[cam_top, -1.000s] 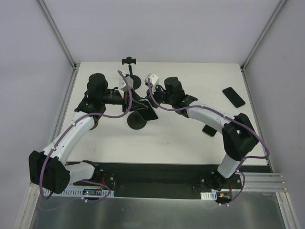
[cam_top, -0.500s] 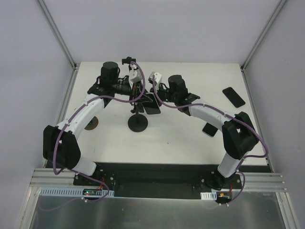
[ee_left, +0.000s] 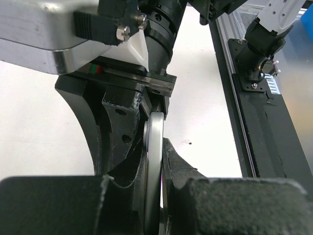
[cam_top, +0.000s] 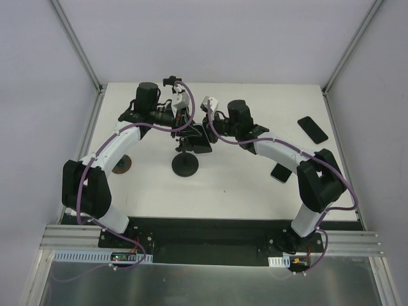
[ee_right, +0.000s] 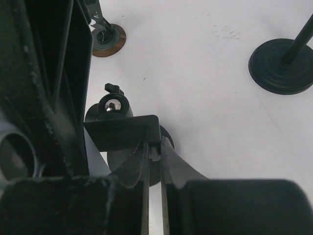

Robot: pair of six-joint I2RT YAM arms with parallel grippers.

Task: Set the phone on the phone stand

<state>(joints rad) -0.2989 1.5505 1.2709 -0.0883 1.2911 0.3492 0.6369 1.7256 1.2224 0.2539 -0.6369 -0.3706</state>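
Note:
The black phone [cam_top: 203, 139] with a silver edge is held in the air by my left gripper, just right of the stand's post. The phone stand [cam_top: 185, 164] has a round black base, an upright post and a knob at its head [ee_right: 110, 105]. My left gripper [cam_top: 189, 127] is shut on the phone, which shows edge-on between its fingers in the left wrist view [ee_left: 154, 161]. My right gripper [cam_top: 208, 129] is shut on the black holder at the stand's head. The stand's base lies right below that holder.
A second black stand [cam_top: 172, 81] is at the table's back edge. A stand with a brown round base [cam_top: 121, 164] is at the left. Two spare black phones lie at the right, one far [cam_top: 312, 129] and one nearer [cam_top: 279, 173].
My left arm has swung from the near left toward the back and centre. The phone has moved down and back beside the stand's head. The right arm has shifted only slightly.

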